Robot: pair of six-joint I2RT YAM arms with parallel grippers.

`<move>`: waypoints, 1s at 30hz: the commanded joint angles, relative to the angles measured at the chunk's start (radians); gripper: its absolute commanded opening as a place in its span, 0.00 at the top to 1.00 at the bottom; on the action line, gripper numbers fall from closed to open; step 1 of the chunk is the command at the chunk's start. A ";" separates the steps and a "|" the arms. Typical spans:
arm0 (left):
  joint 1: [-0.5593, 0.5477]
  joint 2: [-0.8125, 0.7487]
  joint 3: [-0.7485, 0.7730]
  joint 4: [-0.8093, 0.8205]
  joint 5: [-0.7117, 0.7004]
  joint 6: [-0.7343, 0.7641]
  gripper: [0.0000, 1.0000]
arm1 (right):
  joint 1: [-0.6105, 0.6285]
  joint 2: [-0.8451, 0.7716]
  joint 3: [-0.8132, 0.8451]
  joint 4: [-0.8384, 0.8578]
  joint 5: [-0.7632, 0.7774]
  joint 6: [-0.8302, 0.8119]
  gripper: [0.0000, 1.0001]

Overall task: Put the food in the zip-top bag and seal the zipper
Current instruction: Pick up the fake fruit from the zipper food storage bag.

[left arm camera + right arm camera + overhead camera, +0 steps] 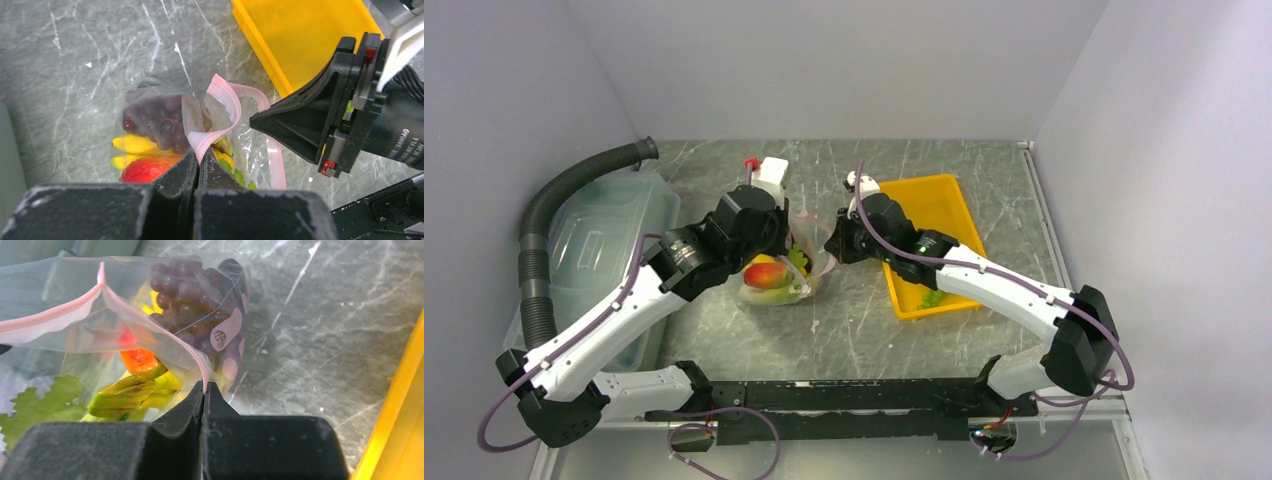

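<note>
The clear zip-top bag (776,283) lies mid-table between the arms, holding the food: dark grapes (160,120), yellow bananas (131,145) and a red-orange fruit (144,170). The pink zipper (227,100) is loose and curled, and the mouth gapes. My left gripper (198,152) is shut on the zipper at one side of the mouth. At the other side, my right gripper (204,385) is shut on the zipper (55,315). The right wrist view looks into the bag at the grapes (195,295), the red-orange fruit (137,359) and a pale green piece (120,396).
A yellow tray (934,205) sits just right of the bag, with a small green piece (934,298) at its near end. A translucent lidded bin (594,240) and a grey ribbed hose (536,215) fill the left side. Walls close in the back and sides.
</note>
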 commanded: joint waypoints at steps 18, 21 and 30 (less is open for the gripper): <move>0.001 -0.030 -0.119 0.172 0.192 -0.066 1.00 | -0.030 -0.276 -0.025 -0.138 0.080 -0.082 0.41; 0.003 -0.032 -0.124 0.177 0.206 -0.065 1.00 | -0.031 -0.316 -0.009 -0.194 0.142 -0.101 0.37; 0.001 -0.044 -0.127 0.154 0.213 -0.058 1.00 | -0.071 -0.357 -0.001 -0.383 0.294 -0.113 0.33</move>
